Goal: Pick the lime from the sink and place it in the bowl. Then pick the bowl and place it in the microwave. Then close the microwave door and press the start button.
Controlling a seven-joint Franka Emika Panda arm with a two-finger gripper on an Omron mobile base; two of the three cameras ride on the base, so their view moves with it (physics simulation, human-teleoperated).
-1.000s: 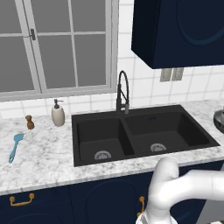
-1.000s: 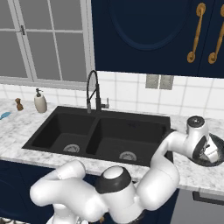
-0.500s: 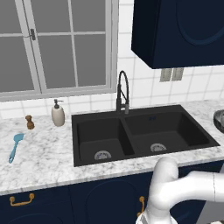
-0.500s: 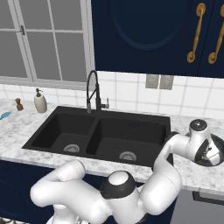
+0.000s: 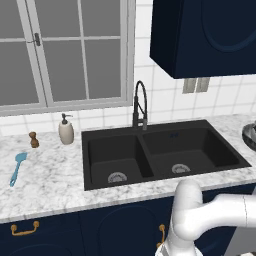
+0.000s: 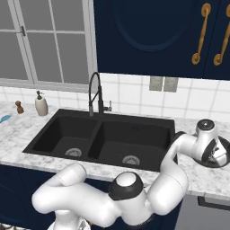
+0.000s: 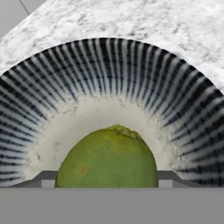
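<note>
While the arm reaches out to the right end of the counter, its gripper (image 6: 217, 155) hangs over one bowl (image 7: 109, 92), and one lime (image 7: 107, 157) sits low in the hand view at six o'clock, between the two dark fingertips (image 7: 43, 178). Those tips stand wide apart, flanking the fruit; whether they press it or have let it go I cannot tell. The lime lies within the bowl's pale centre, ringed by the striped wall.

One black sink (image 5: 160, 152) has two basins, each with one round metal drain, and both basins hold nothing. One arched black faucet (image 5: 140, 105) rises at the sink's twelve o'clock. Toward nine o'clock from the sink stand one soap dispenser (image 5: 66, 130) and one small brown shaker (image 5: 33, 139), with one blue spatula (image 5: 17, 167) lying nearer the front edge.

White-grey marble counter (image 5: 50, 180) runs across, navy cabinets (image 6: 148, 36) above and below with brass handles, white tile behind, one paned window (image 5: 60, 50) at upper left.
</note>
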